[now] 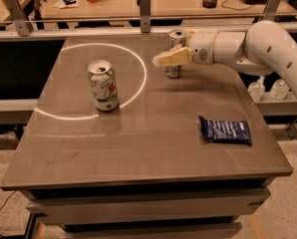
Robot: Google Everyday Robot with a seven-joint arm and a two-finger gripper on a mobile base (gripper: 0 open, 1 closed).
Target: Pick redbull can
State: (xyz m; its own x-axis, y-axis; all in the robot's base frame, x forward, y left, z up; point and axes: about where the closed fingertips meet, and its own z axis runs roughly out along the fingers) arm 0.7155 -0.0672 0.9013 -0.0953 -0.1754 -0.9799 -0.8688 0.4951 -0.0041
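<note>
The redbull can point(176, 38) is a slim silver can standing upright at the back of the table point(138, 148), right of centre. My gripper point(162, 57) reaches in from the right at the can's height. It is open: one cream finger point(171, 59) crosses in front of the can's middle, and the other is hidden behind the can. The fingertip juts past the can's left side. The can's top and base show above and below the finger. The can stands on the table.
A wider white can point(103, 85) with green and red markings stands left of centre, inside a bright ring of light. A dark blue packet point(225, 130) lies flat at the right front. A raised rail runs behind the table's back edge.
</note>
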